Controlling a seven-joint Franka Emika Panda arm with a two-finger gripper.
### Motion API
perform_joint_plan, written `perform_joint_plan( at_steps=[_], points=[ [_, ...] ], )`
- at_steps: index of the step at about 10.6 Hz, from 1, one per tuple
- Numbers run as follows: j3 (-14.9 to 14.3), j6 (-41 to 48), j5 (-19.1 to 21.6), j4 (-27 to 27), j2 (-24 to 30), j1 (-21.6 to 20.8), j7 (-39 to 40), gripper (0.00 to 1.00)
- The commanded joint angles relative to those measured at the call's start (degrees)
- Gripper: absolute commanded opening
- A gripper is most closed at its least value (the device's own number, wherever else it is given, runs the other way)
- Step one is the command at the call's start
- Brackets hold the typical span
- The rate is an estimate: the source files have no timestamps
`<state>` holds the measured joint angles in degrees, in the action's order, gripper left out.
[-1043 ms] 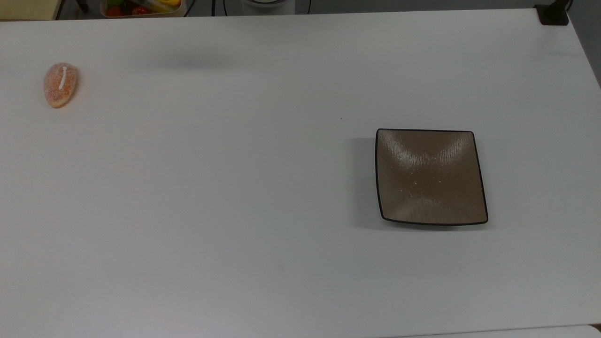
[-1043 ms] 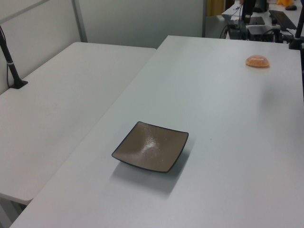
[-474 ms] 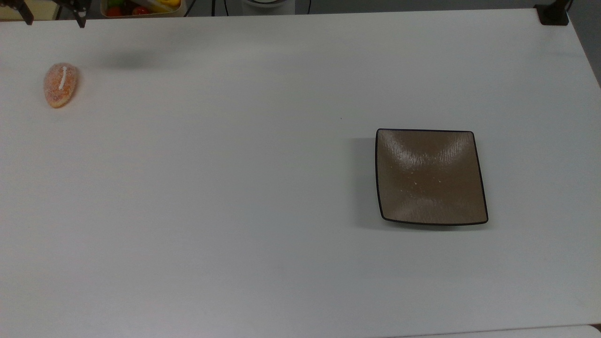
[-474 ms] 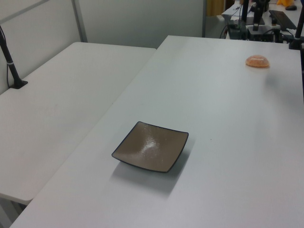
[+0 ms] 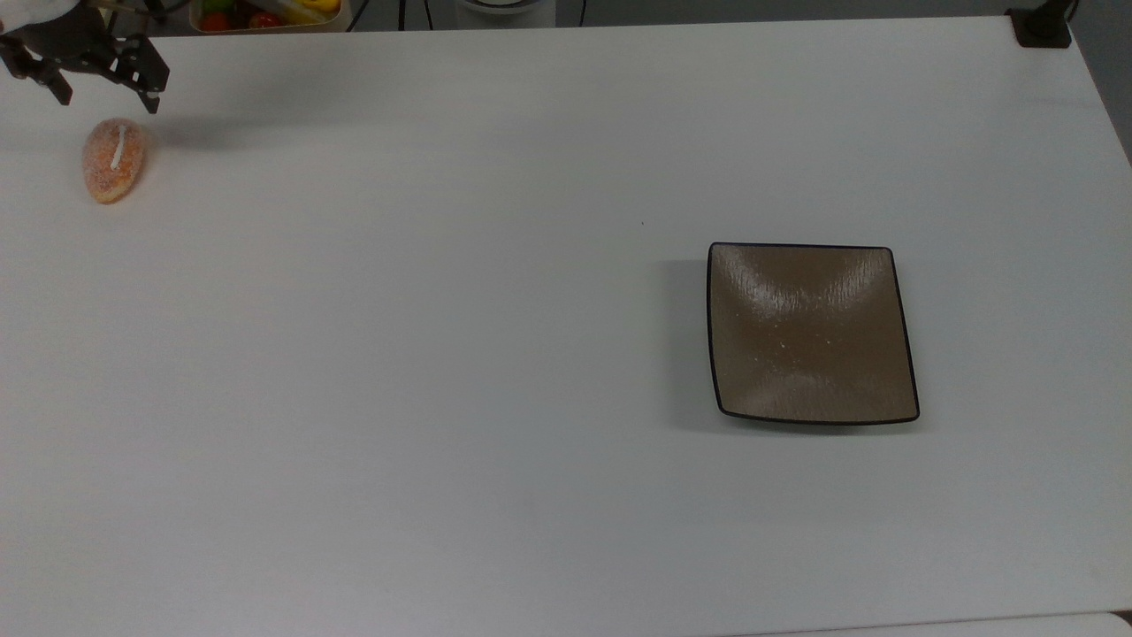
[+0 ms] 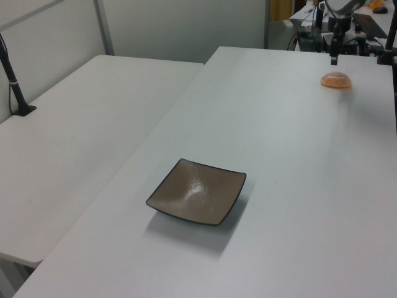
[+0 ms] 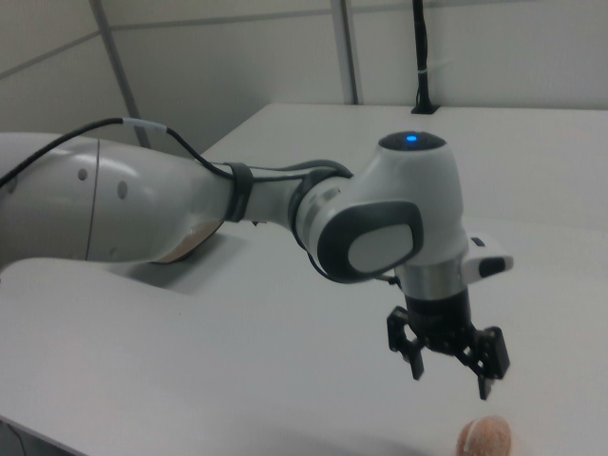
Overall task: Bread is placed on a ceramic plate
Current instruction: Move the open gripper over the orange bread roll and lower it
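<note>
The bread (image 5: 115,161), a small oval orange-tan bun with a white strip, lies on the white table near the top view's left edge. My gripper (image 5: 109,100) hovers just beyond it, open, with nothing between the fingers. In the right view the gripper (image 7: 451,382) points down, a little above and beside the bread (image 7: 486,439). The left view shows the gripper (image 6: 334,57) above the bread (image 6: 336,80) at the far end. The ceramic plate (image 5: 809,332), square, glossy brown and dark-rimmed, sits empty far off on the top view's right; it also appears as the plate (image 6: 197,191).
A bin of colourful fruit (image 5: 265,13) stands past the table's far edge in the top view. A black clamp (image 5: 1044,26) grips the far right corner. A second white table (image 6: 80,124) with a black post (image 6: 15,87) adjoins in the left view.
My gripper has come into the top view from the upper left corner and moved down close to the bread. Bread and plate have stayed put.
</note>
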<state>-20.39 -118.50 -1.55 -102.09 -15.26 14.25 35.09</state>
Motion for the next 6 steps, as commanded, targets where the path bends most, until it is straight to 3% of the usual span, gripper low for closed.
perform_joint_plan(
  at_steps=[1,6],
  points=[
    [-0.1,-7.2,0.1,-3.2,-1.1,2.4,0.9,1.0],
    [0.3,-14.9,0.4,-5.0,-6.4,3.8,0.5,1.0]
  ],
)
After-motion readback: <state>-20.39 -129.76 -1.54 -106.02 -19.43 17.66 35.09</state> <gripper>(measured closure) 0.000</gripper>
